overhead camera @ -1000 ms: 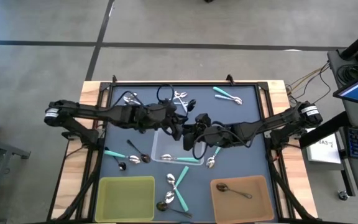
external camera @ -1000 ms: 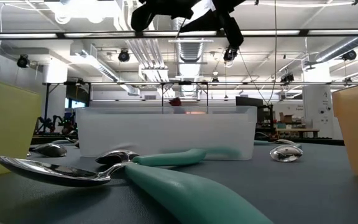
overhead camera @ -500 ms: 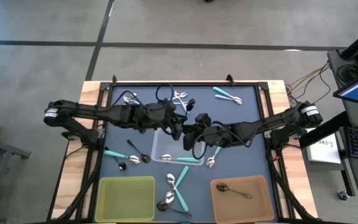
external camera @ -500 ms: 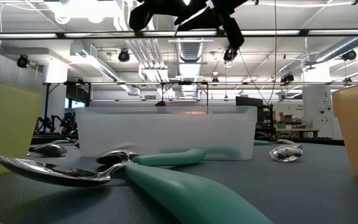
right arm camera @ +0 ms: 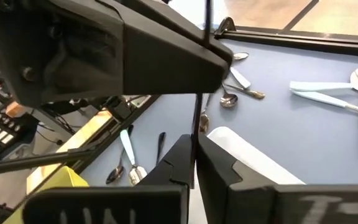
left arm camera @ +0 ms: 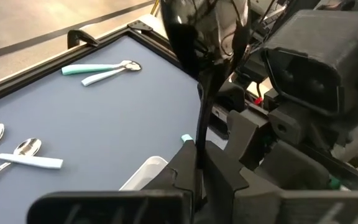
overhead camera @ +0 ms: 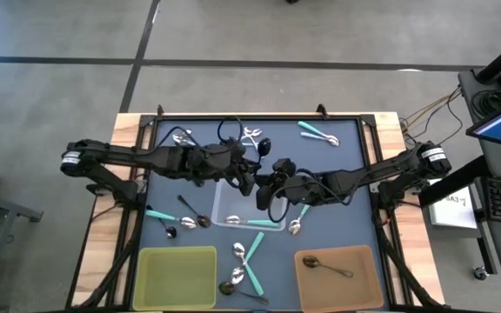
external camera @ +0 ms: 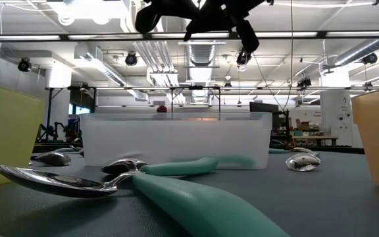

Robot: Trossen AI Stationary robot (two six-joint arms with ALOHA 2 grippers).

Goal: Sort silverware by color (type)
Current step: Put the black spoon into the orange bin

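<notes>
A dark spoon (left arm camera: 205, 93) is held up in the air over the clear bin (overhead camera: 226, 213) at the table's middle. Its bowl (left arm camera: 188, 31) is uppermost and its thin handle (right arm camera: 198, 118) runs down from it. My left gripper (left arm camera: 199, 155) reaches in from the table's left and my right gripper (right arm camera: 195, 149) from its right. They meet there (overhead camera: 249, 178) (overhead camera: 266, 195), and both are shut on this spoon. Other spoons with teal, white and dark handles lie flat on the blue mat. My left gripper pinches the dark spoon's handle (left arm camera: 198, 140) between its two fingers. The spoon stands up out of the fingers, bowl uppermost, clear of the table and the bin. My right gripper pinches the same thin handle (right arm camera: 197, 134) between its two fingers, a short way along from the left gripper's hold. Its fingers lie across the handle.
A yellow bin (overhead camera: 177, 276) stands at the near left. A brown bin (overhead camera: 365, 276) at the near right holds one dark spoon (overhead camera: 324, 263). Loose spoons lie at the far left (overhead camera: 183, 137), far middle (overhead camera: 252, 134), far right (overhead camera: 318, 134) and near the bins (overhead camera: 249, 252).
My right gripper's fingers have shut on the dark spoon's handle, as the top of the low view shows. Both arms have kept their places, and the spoon is still held up over the clear bin.
</notes>
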